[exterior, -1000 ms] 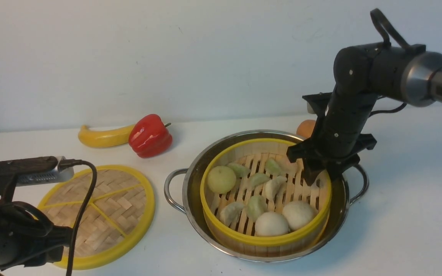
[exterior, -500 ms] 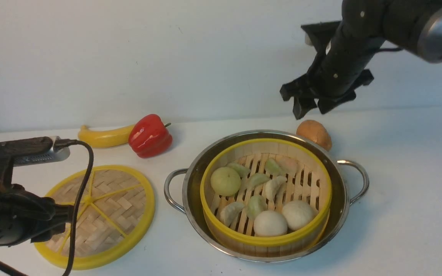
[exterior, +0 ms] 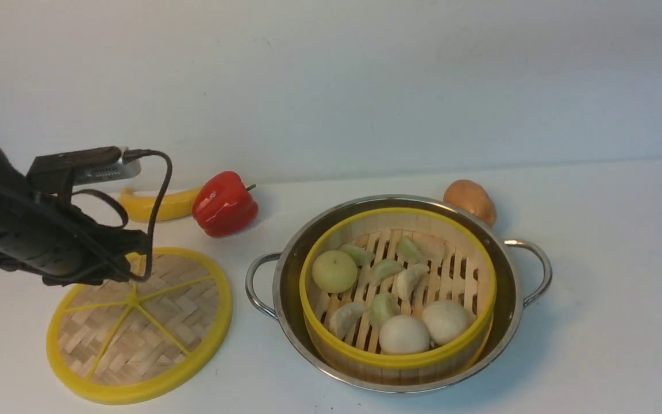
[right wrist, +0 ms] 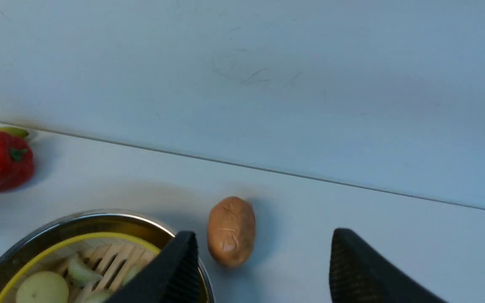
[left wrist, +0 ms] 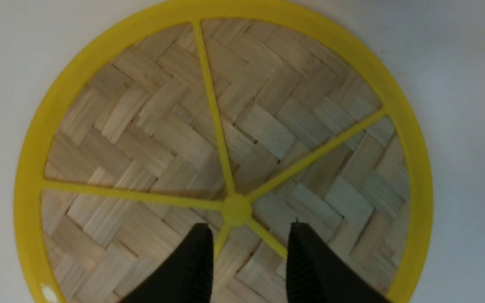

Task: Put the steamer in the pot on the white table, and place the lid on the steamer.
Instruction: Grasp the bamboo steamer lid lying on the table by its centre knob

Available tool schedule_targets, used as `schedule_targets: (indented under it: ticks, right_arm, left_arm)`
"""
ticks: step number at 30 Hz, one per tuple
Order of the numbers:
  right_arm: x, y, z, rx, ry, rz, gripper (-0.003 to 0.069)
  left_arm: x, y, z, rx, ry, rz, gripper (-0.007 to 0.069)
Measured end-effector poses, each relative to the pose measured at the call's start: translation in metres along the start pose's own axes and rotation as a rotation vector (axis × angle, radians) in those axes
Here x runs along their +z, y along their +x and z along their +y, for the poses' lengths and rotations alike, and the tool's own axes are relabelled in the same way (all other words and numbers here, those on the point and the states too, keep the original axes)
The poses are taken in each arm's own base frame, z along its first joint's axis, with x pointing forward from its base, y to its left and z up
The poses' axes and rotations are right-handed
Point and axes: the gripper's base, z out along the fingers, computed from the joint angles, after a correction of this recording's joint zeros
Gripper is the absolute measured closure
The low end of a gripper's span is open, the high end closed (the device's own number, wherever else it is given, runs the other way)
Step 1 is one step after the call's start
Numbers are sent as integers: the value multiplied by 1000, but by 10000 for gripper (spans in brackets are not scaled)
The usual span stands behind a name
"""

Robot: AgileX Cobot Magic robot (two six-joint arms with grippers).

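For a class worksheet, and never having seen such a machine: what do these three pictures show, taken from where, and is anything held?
A robot with two arms, each ending in a two-fingered gripper. One picture looks forward from between the arms; the others come from cameras on each wrist. On the white table a steel pot holds the steamer of dumplings; the lid lies flat beside it; a banana, red pepper and potato lie behind. The left gripper hovers open above the lid; the right gripper is open too. Nothing is held.
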Motion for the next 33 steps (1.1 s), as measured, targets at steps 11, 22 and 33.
schedule_targets:
  ticks: [11,22,33]
  right_arm:
    - [-92,105,-9,-3,21,4,244]
    - [-128,173,-12,70,23,-30,244]
    - [-135,177,-12,74,22,-56,244]
  left_arm:
    - [47,-12,4,-2,7,174,383]
    - [47,-12,6,17,-9,177,383]
    - [57,-7,8,20,-16,227,426]
